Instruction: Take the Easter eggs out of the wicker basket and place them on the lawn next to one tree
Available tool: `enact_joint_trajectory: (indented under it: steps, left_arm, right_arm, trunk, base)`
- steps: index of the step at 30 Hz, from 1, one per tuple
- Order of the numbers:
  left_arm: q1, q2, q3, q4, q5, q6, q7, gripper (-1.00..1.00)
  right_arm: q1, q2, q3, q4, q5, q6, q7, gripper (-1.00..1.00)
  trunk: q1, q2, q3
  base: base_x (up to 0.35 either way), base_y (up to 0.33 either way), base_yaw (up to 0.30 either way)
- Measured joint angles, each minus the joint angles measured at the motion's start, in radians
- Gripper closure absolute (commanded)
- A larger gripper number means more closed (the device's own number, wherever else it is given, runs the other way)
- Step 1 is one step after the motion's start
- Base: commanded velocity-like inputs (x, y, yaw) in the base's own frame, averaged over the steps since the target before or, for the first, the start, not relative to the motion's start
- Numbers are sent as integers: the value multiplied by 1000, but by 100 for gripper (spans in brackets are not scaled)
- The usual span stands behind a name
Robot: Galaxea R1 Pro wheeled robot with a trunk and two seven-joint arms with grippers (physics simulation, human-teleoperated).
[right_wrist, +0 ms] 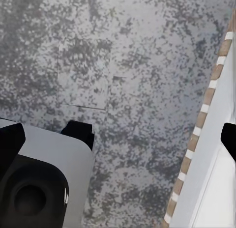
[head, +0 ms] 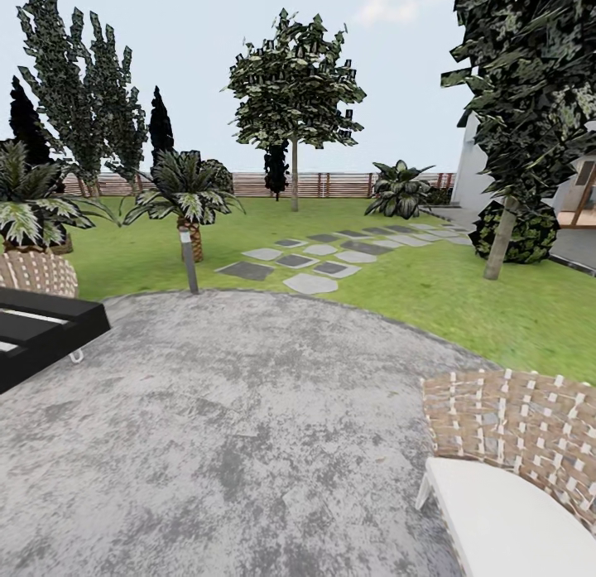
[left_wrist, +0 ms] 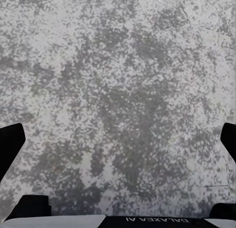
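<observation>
I stand on a grey stone patio (head: 232, 411) facing the lawn (head: 430, 287) of the fenced garden. The Easter eggs and the wicker basket are out of view. A tree (head: 294, 175) with a pale straight trunk rises at the far middle of the grass. Another tree (head: 500, 246) has its leaning trunk at the right. My left gripper (left_wrist: 118, 139) hangs open over bare patio stone, fingers wide apart. My right gripper (right_wrist: 118, 142) is open too, above the patio beside a woven chair edge (right_wrist: 206, 115).
A woven chair with a white cushion (head: 513, 444) stands close at the front right. At the left are black furniture (head: 41, 329) and another woven seat (head: 33, 271). A short lamp post (head: 190, 262), a small palm (head: 189, 200) and stepping slabs (head: 314, 262) lie ahead.
</observation>
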Motion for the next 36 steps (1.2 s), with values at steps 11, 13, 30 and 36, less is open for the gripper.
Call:
enact_joint_trajectory:
  steps: [11, 13, 30, 36]
  left_arm:
    - [1, 0, 0, 0, 0, 0, 0, -100]
    - [0, 0, 0, 0, 0, 0, 0, -100]
    - [0, 0, 0, 0, 0, 0, 0, -100]
    - [0, 0, 0, 0, 0, 0, 0, -100]
  right_arm:
    - [0, 0, 0, 0, 0, 0, 0, -100]
    - [0, 0, 0, 0, 0, 0, 0, -100]
    - [0, 0, 0, 0, 0, 0, 0, -100]
    - [0, 0, -1, 0, 0, 0, 0, -100]
  trunk:
    - [0, 0, 0]
    - [0, 0, 0]
    - [0, 0, 0]
    - [0, 0, 0]
  base:
    - [29, 0, 0]
    - [4, 0, 0]
    - [81, 0, 0]
    - [164, 0, 0]
